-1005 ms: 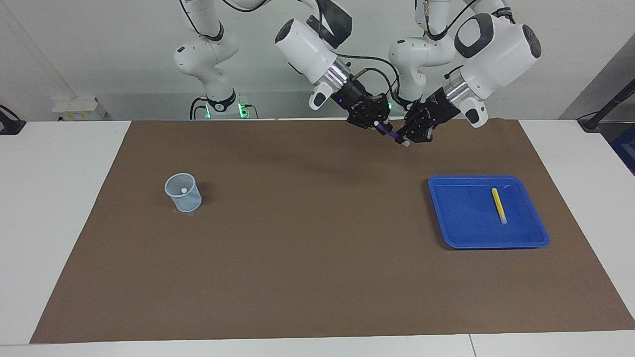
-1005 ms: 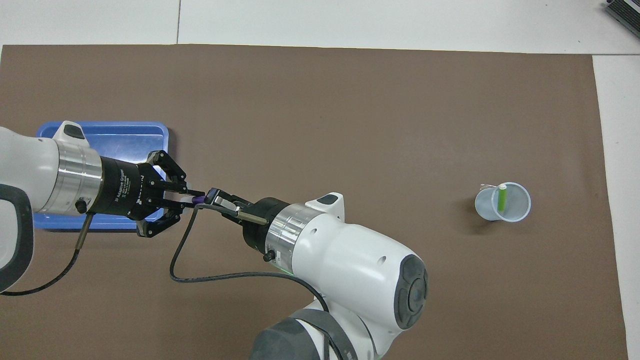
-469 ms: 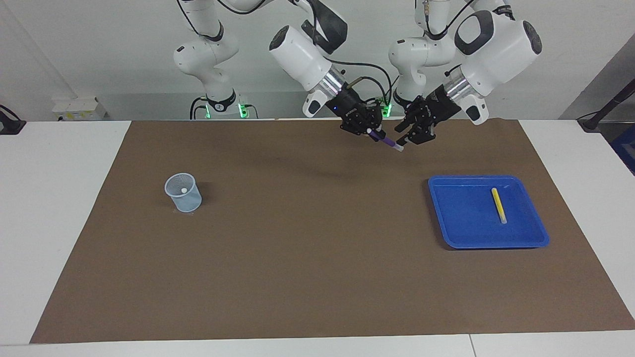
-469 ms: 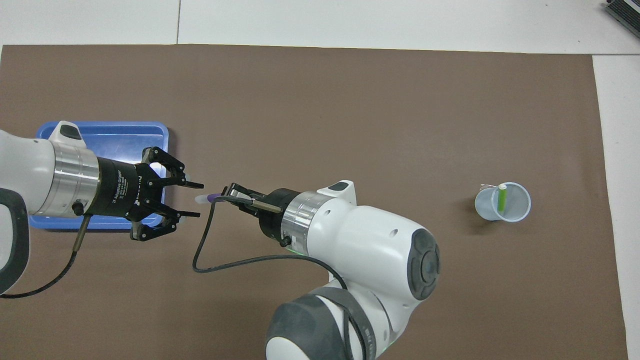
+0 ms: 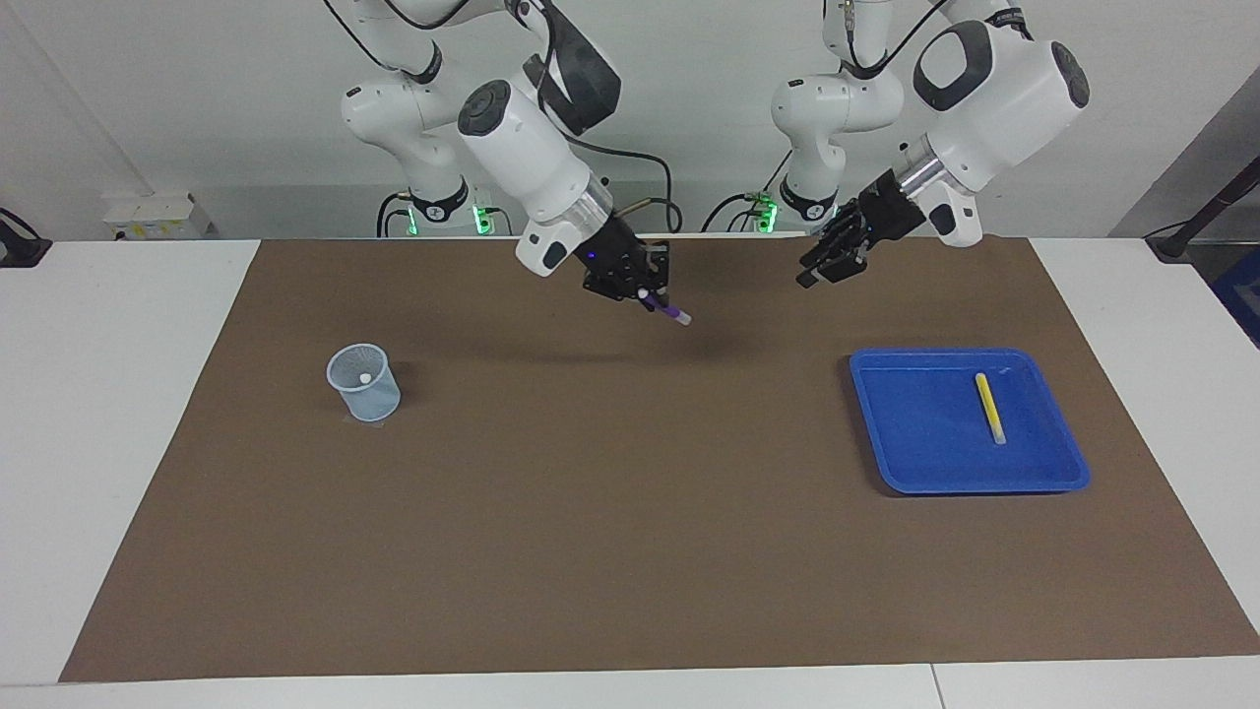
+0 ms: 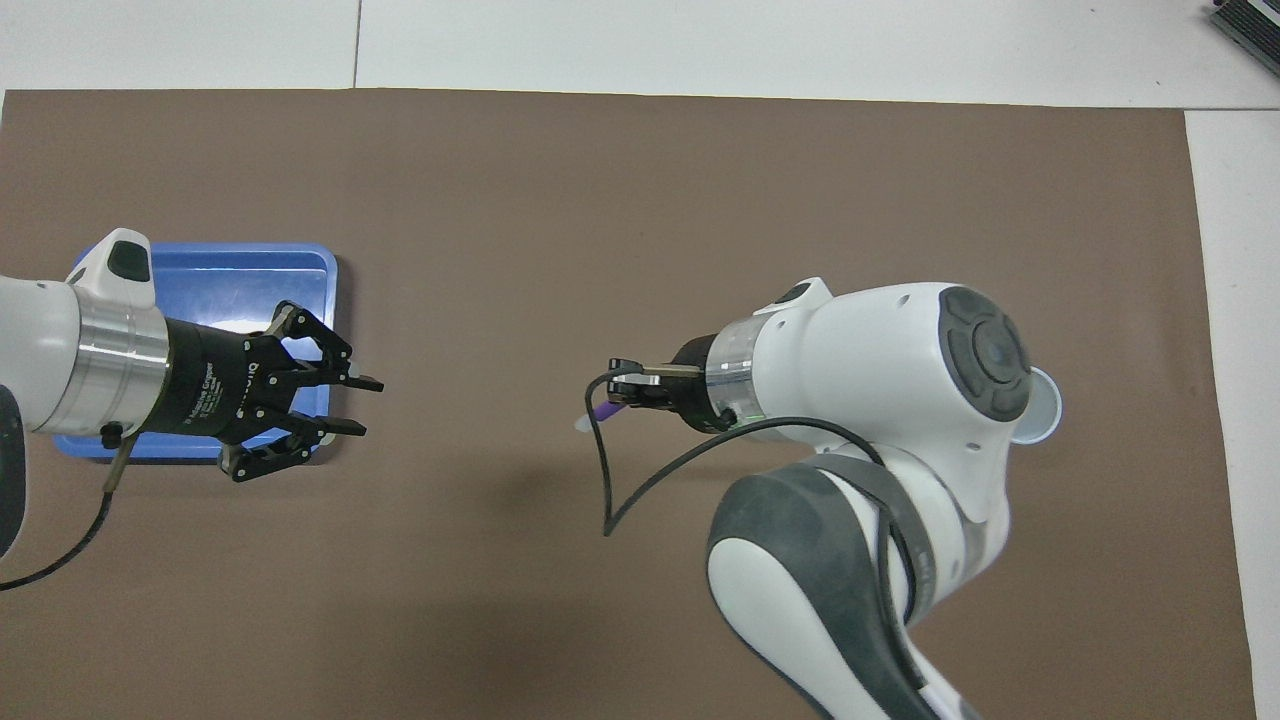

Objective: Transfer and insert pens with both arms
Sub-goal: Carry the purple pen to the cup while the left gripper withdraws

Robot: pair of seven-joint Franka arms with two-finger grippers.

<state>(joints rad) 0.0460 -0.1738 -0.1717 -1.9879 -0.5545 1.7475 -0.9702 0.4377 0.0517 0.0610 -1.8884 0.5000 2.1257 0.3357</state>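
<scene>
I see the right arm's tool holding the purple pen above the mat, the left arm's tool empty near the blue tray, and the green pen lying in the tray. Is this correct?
Not fully. The pen lying in the blue tray is the yellow pen, not a green one; the facing view shows it. The rest holds: the right tool grips the purple pen above the mat, and the left tool is empty near the tray.

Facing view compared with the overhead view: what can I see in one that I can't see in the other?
Only the facing view shows the yellow pen lying in the blue tray and the whole mesh cup; overhead, the arms cover the pen and most of the cup. Only the overhead view plainly shows the gap between the fingertips of the left end effector. Both show the right end effector gripping the purple pen over the brown mat.
</scene>
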